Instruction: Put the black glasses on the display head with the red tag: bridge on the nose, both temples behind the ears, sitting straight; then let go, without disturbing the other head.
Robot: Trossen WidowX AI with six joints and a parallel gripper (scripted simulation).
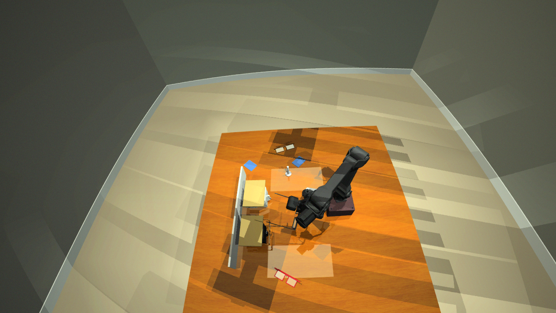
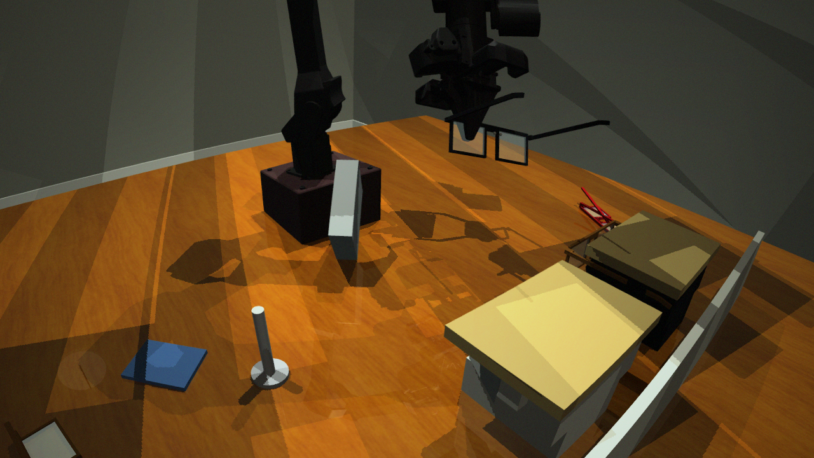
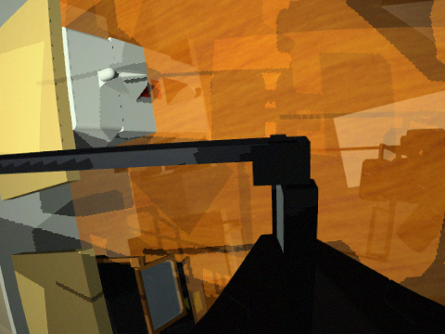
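The black glasses point(image 1: 294, 223) point(image 2: 512, 147) point(image 3: 299, 209) hang in the air with both temples pointing toward the heads. My gripper point(image 2: 469, 134) point(image 3: 282, 249) is shut on their front at one lens. The white display head point(image 1: 267, 198) point(image 2: 512, 407) point(image 3: 95, 102) has a yellow slab on top; a red tag point(image 3: 146, 92) shows at its front in the wrist view. In the top view, one temple ends near its face and the other reaches the black head's slab. The black display head point(image 1: 266, 234) point(image 2: 674, 320) point(image 3: 118, 288) stands beside it, with brown-framed glasses point(image 3: 162, 291) at its face.
A pale upright panel point(image 1: 235, 221) point(image 2: 705, 321) stands behind both heads. Red glasses point(image 1: 288, 279) point(image 2: 594, 215), other brown glasses point(image 1: 285, 148) point(image 2: 49, 441), blue squares point(image 1: 250, 165) point(image 2: 165, 364) and a metal peg point(image 1: 288, 171) point(image 2: 264, 341) are on the table. A white block point(image 2: 344, 199) stands by my base.
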